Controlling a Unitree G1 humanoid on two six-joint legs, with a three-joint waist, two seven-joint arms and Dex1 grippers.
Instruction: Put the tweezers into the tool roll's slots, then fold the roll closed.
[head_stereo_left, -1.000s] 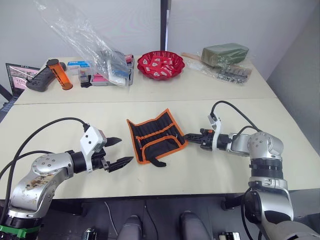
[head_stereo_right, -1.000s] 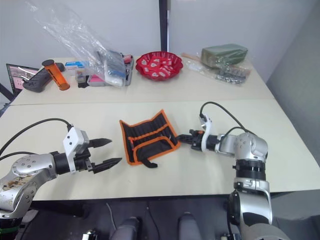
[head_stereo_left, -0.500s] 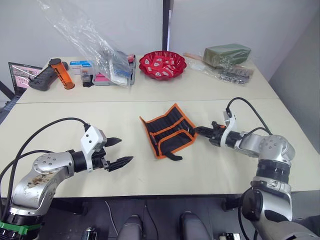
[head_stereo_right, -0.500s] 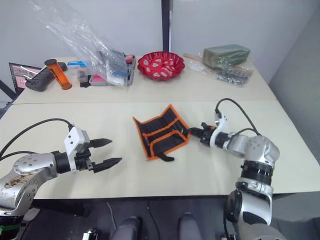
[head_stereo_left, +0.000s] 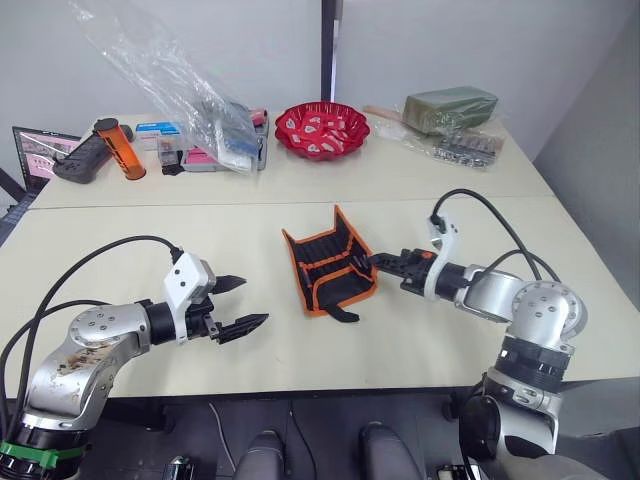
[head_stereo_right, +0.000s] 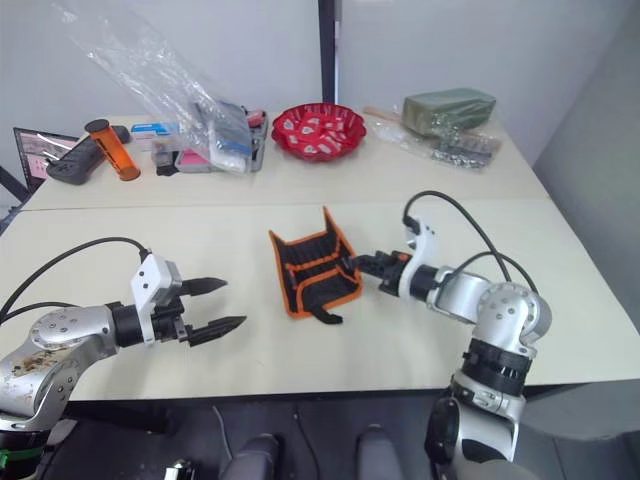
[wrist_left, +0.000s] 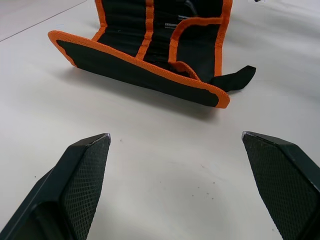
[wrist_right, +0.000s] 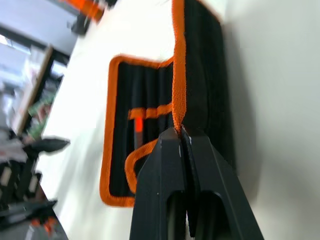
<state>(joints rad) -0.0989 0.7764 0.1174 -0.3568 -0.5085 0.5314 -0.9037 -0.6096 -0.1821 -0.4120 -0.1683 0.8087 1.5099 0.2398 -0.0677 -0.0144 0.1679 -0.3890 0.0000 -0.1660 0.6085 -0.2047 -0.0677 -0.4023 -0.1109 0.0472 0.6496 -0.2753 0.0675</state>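
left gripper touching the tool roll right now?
No. The left gripper hangs open over bare table, apart from the tool roll, while the right gripper pinches the roll's orange edge.

i can't make out any tweezers in the tool roll (head_stereo_left: 330, 262); its slots (wrist_left: 165, 30) are too dark to read. the roll's far end runs off the left wrist view. the right gripper (wrist_right: 181, 137) covers part of the orange edging it pinches, and that view's background is blurred
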